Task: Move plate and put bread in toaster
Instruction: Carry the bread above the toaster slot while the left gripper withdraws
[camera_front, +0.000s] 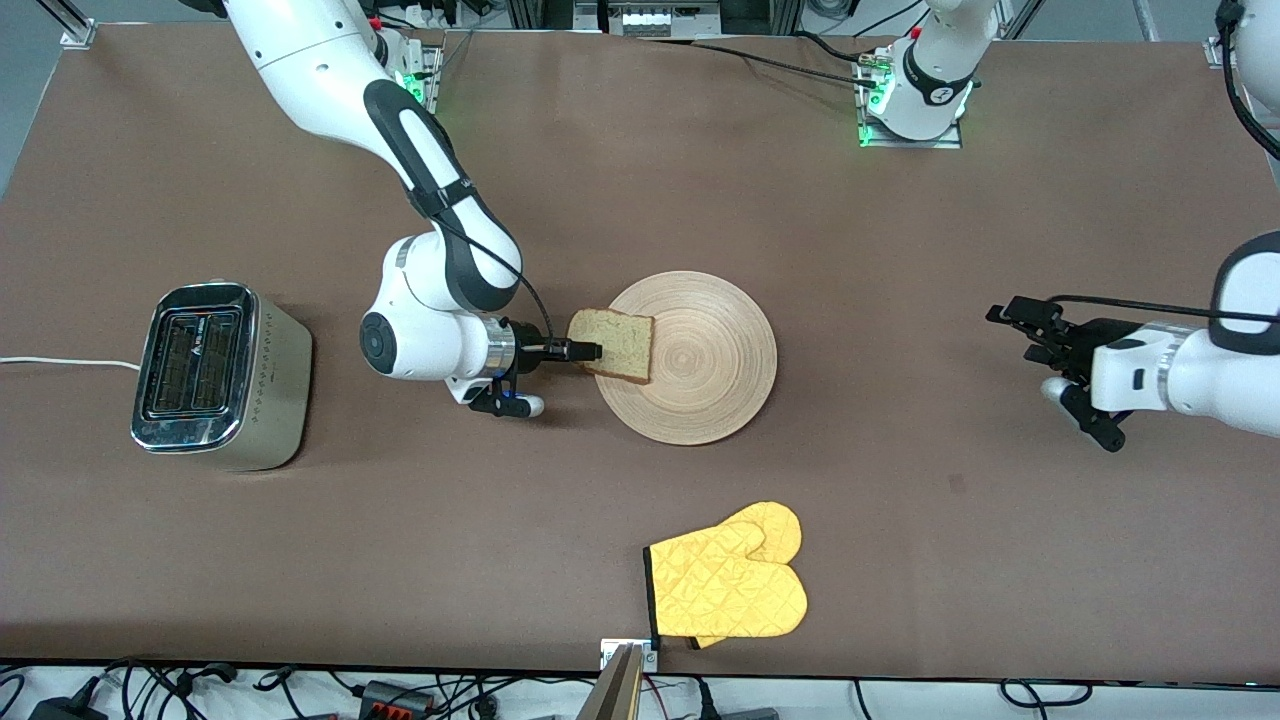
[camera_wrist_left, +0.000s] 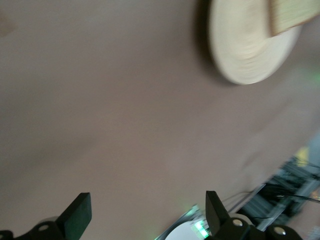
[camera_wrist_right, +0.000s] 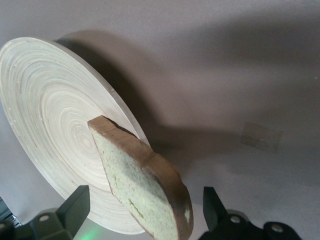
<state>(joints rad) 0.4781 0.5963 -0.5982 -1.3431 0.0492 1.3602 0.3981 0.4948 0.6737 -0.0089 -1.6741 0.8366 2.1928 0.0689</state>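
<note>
The light-wood plate lies mid-table. The bread rests tilted on the plate's edge toward the right arm's end, overhanging it. My right gripper is open, one finger on each side of the bread's edge; the right wrist view shows the bread between the fingers with small gaps, and the plate under it. The silver toaster stands near the right arm's end, slots up. My left gripper waits open and empty over bare table; its wrist view shows the plate and bread.
A yellow oven mitt lies near the table's front edge, nearer the front camera than the plate. The toaster's white cord runs off toward the table's end. A faint mark shows on the table.
</note>
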